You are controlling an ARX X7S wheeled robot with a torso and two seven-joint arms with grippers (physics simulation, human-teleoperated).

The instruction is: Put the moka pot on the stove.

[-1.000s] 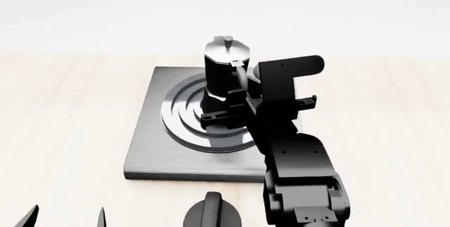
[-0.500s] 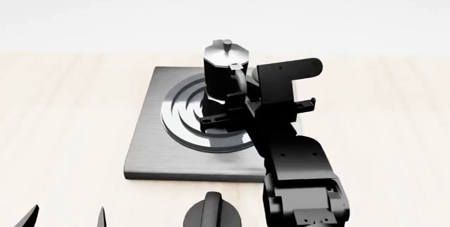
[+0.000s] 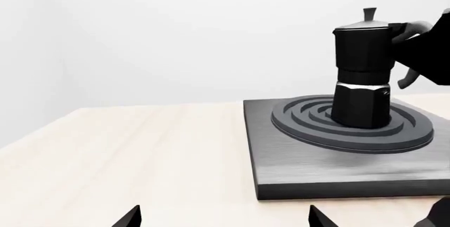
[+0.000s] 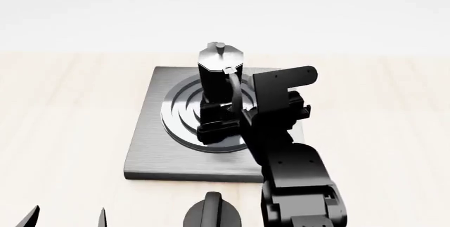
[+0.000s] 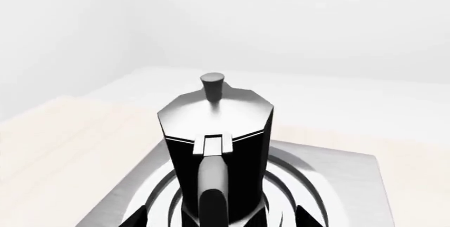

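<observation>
The moka pot [image 4: 219,77] stands upright on the burner rings of the stove [image 4: 146,145]. It is black and faceted, with a silver lid and knob. It also shows in the left wrist view [image 3: 362,74] and the right wrist view [image 5: 214,132]. My right gripper [image 4: 226,117] is at the pot's near side, closed. Its fingertips [image 5: 134,217] hold the curved handle [image 5: 211,195]. My left gripper [image 4: 67,219] is open and empty above the wooden table, near the stove's front left corner [image 3: 260,190].
A short black round knob with a ridge [image 4: 211,214] sits on the table just in front of the stove. The light wooden table [image 4: 63,106] spreads left and right of the stove. A white wall lies behind.
The pot and my right gripper have shifted slightly left and down toward the rings. The left gripper has not moved.
</observation>
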